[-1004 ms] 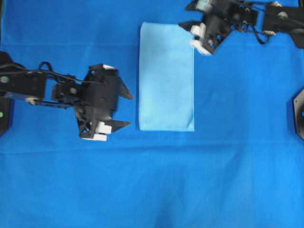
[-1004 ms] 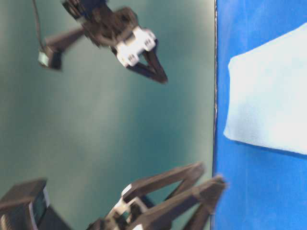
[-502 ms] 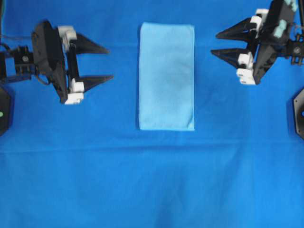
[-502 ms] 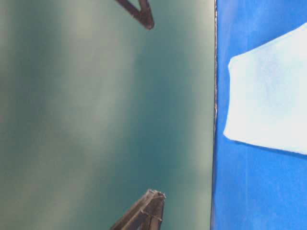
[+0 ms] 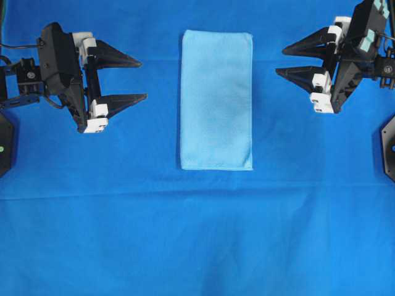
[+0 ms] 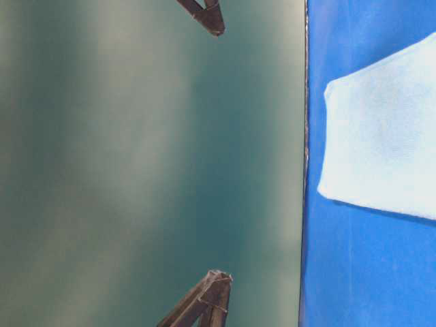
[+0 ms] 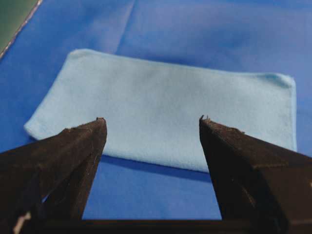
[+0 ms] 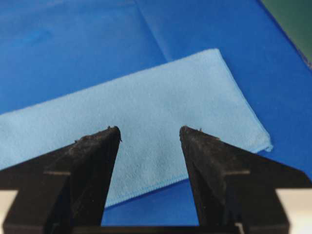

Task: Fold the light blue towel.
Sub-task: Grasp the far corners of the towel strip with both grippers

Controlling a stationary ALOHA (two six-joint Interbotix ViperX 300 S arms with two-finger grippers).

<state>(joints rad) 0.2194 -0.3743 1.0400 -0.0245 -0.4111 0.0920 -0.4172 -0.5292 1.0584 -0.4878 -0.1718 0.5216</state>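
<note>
Item 1: light blue towel (image 5: 216, 100), lying flat as a narrow rectangle on the royal-blue table cloth (image 5: 197, 234), upper centre of the overhead view.
Item 2: left gripper (image 5: 142, 79), well apart to the towel's left, fingers spread wide, holding nothing.
Item 3: right gripper (image 5: 281, 60), well apart to its right, fingers likewise wide, holding nothing.

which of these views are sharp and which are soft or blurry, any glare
Overhead view: evenly lit, fairly sharp, no glare, light blue towel crisp-edged. Table-level view: soft throughout, hazy pale streaks across the green backdrop, towel slightly washed out. Left wrist view: towel in focus, near fingers of the left pincer dark with little detail. Right wrist view: similar, right pincer looming dark in front.
</note>
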